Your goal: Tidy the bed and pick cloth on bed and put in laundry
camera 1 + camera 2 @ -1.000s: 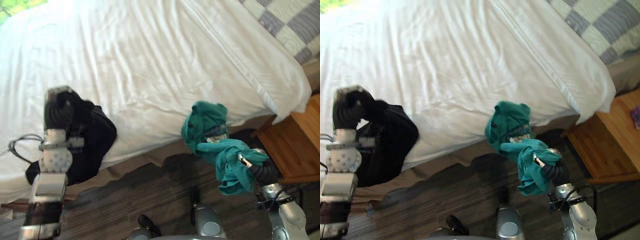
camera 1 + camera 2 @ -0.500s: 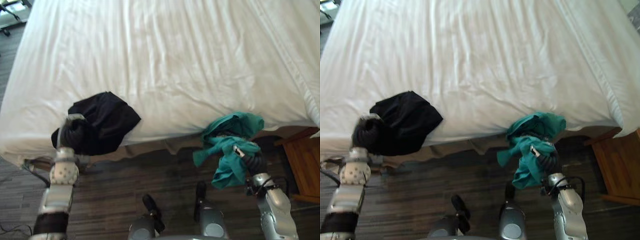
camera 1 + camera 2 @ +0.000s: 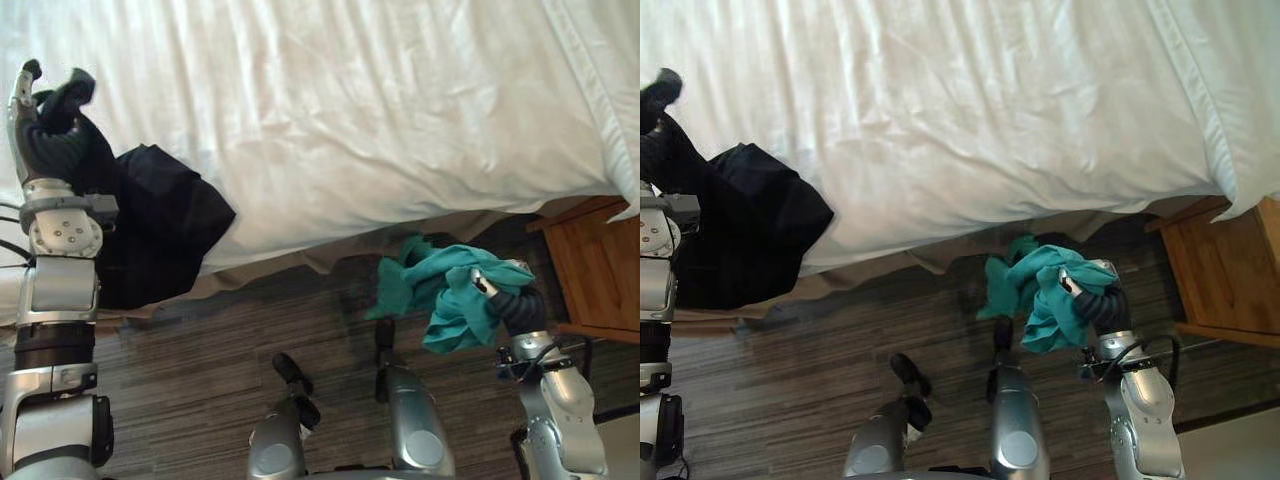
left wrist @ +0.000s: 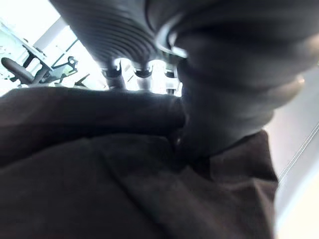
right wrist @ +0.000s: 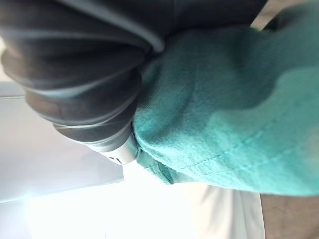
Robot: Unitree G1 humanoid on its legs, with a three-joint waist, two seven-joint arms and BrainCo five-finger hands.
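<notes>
The two head views look steeply down from side by side, sharing the bed (image 3: 350, 100) edge and the floor (image 3: 200, 335). The left wrist view sits right against the black cloth (image 4: 124, 199); the right wrist view right against the green cloth (image 5: 224, 99).

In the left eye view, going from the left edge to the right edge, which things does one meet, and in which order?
left hand, spread open at the black cloth → black cloth → teal cloth → right hand, gripping the teal cloth → wooden bedside table. The white bed spans the whole width, so it has no place in the order.
</notes>
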